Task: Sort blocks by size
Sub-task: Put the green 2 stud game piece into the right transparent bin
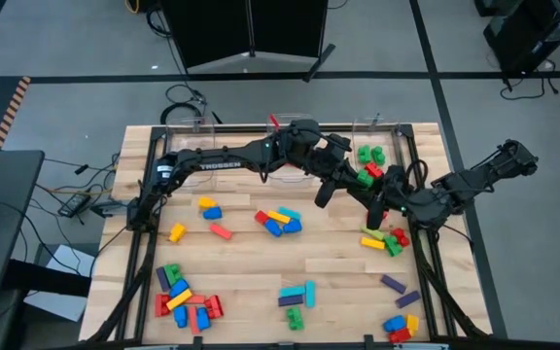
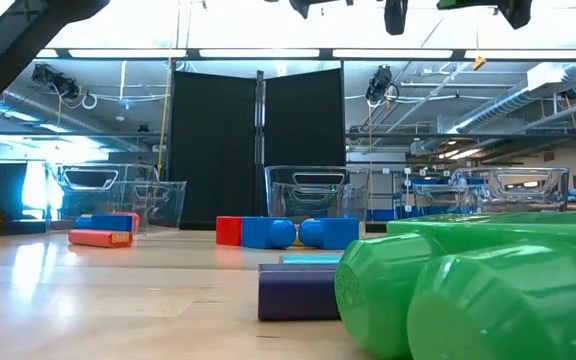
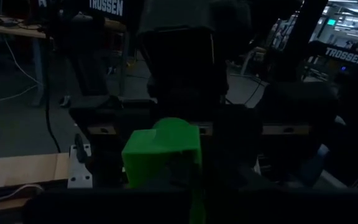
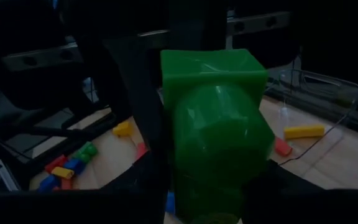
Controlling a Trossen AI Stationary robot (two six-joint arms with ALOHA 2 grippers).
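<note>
Beside right bin point(image 1: 372, 146): green block point(image 3: 161, 152) pinched in left gripper point(image 3: 185, 186), same block point(image 4: 216, 130) framed by half-closed right gripper point(image 4: 207, 205); handover judged, bin being nearer right arm.

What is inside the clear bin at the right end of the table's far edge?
In the right bin, green blocks and a red block are visible. The arms cross over its near side, so anything lying there is hidden.
</note>
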